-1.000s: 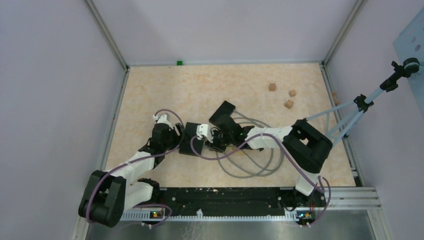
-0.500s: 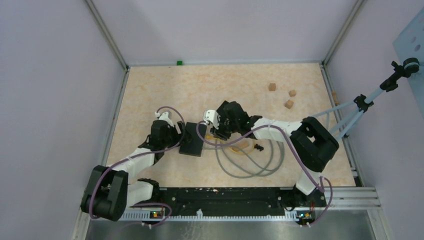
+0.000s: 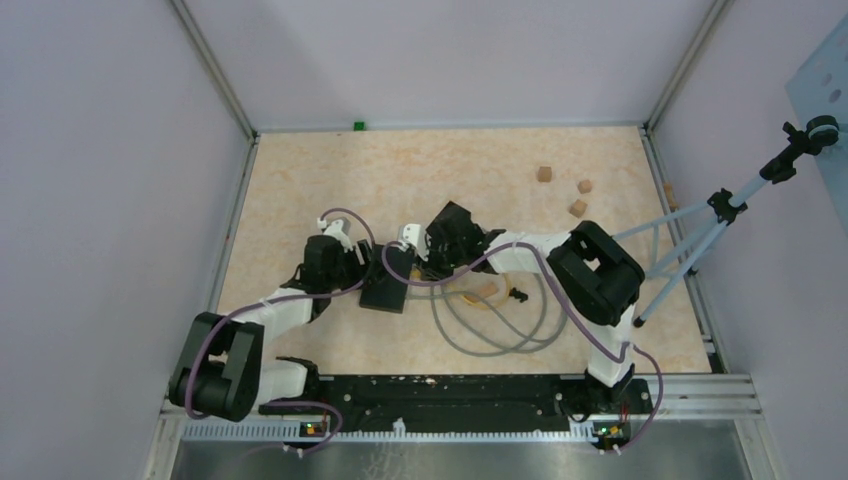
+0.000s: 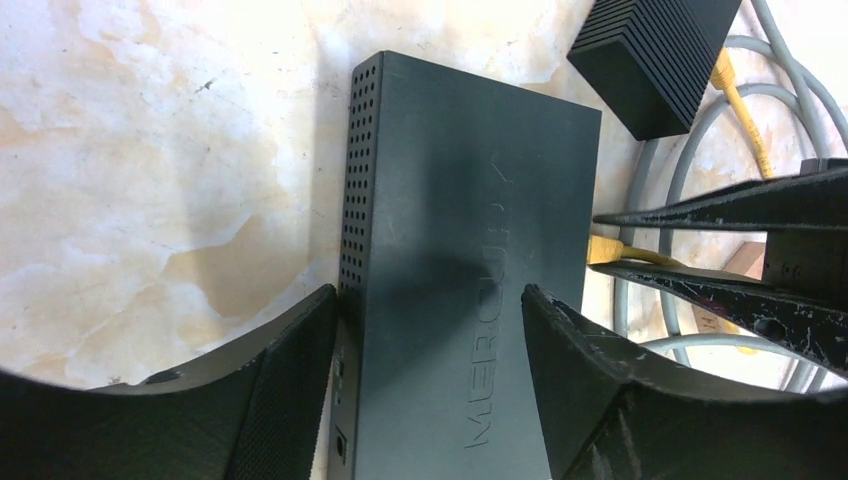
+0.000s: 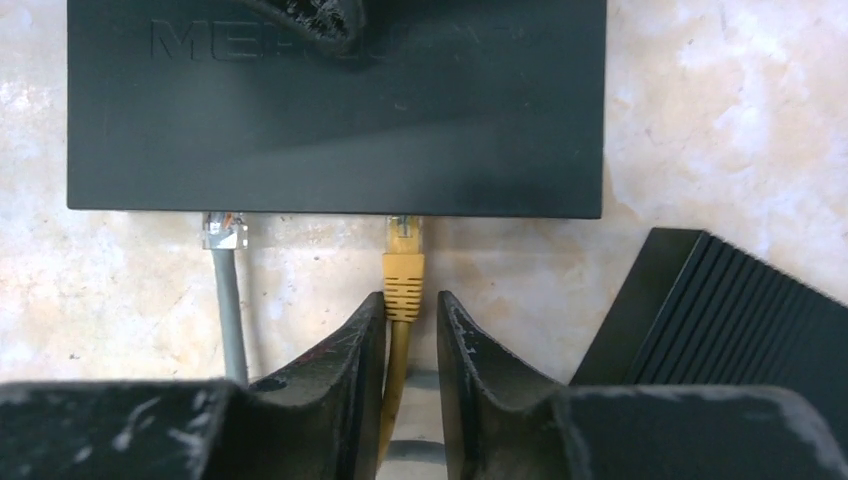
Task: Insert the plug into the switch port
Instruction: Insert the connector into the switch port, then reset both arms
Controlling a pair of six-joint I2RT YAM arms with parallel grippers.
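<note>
Plug (image 5: 404, 262), yellow-booted, lies on the table (image 5: 700, 120) with its clear tip at the port edge of the switch (image 5: 330, 110), beside a grey cable (image 5: 225, 290) already seated there. It enters about as far as the grey connector; whether it has latched cannot be determined.

Left gripper (image 4: 428, 292) is at the switch body with jaws wide, one finger against the vented side and the other over the top face, short of the port side. This is judged a bracing hold, so the housing does not slide under the push.

Right gripper (image 5: 410, 302) lines up behind the plug along its axis, jaws narrow, flanking boot and cable. One finger touches the boot; a slim gap shows at the other. Whether it is a firm pinch or a loose guide, I cannot tell.
</note>
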